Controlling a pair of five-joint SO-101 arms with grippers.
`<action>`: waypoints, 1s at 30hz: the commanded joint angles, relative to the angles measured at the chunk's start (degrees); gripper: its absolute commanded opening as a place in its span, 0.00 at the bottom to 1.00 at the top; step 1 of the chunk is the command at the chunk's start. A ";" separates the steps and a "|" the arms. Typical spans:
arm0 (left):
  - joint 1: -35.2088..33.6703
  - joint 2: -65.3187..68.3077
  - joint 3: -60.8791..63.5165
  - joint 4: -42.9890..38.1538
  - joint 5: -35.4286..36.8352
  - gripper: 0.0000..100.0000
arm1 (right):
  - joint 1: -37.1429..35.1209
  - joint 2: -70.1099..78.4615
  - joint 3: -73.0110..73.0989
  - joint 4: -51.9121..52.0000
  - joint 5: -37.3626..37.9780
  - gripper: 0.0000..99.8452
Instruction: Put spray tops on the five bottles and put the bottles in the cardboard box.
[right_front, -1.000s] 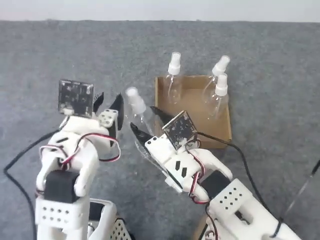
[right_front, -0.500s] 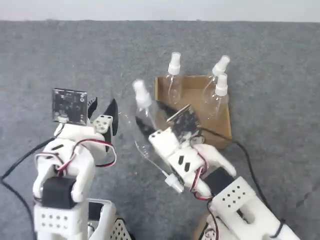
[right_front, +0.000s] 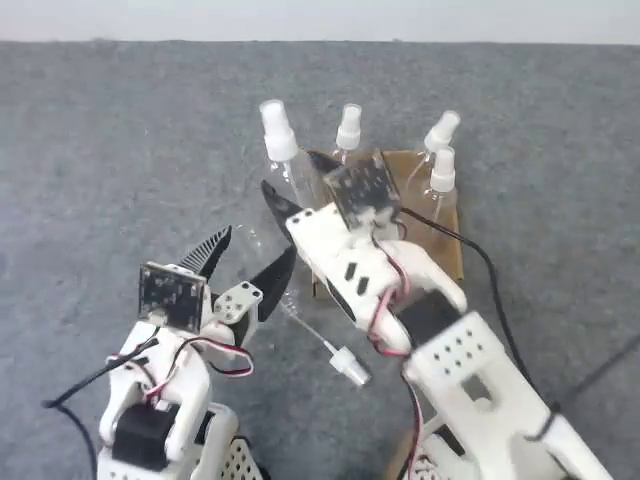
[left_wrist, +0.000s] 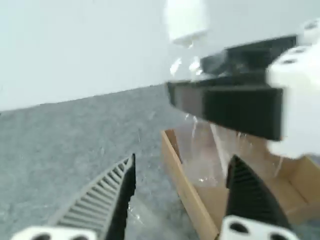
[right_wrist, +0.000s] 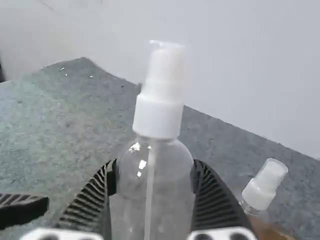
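- Bottle (right_front: 280, 140), capped and upright, is clamped in the jaws of the right gripper (right_front: 293, 180) over the left edge of the box (right_front: 447, 262); the arm hides its base.
- Left gripper (right_front: 255, 250): left of the box, jaws spread wide.
- Three bottles (right_front: 440, 175) stand inside the box, partly covered by the arm.

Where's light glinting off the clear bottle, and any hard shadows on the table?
Right wrist view: white glints on the shoulder of the clear plastic bottle with a white spray top in the right end effector. Left wrist view: bright streaks on its body. High view: grey carpeted table evenly lit, shadows soft.
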 joint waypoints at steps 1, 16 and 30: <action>0.35 0.88 0.40 -2.55 -0.09 0.29 | -1.45 0.92 -6.33 1.80 -2.99 0.01; -0.53 7.03 2.77 -9.32 -0.44 0.29 | -3.12 -10.68 -7.56 18.51 -0.53 0.01; -1.05 7.03 2.95 -9.05 -0.62 0.25 | 8.04 -6.29 -8.26 18.68 -0.44 0.01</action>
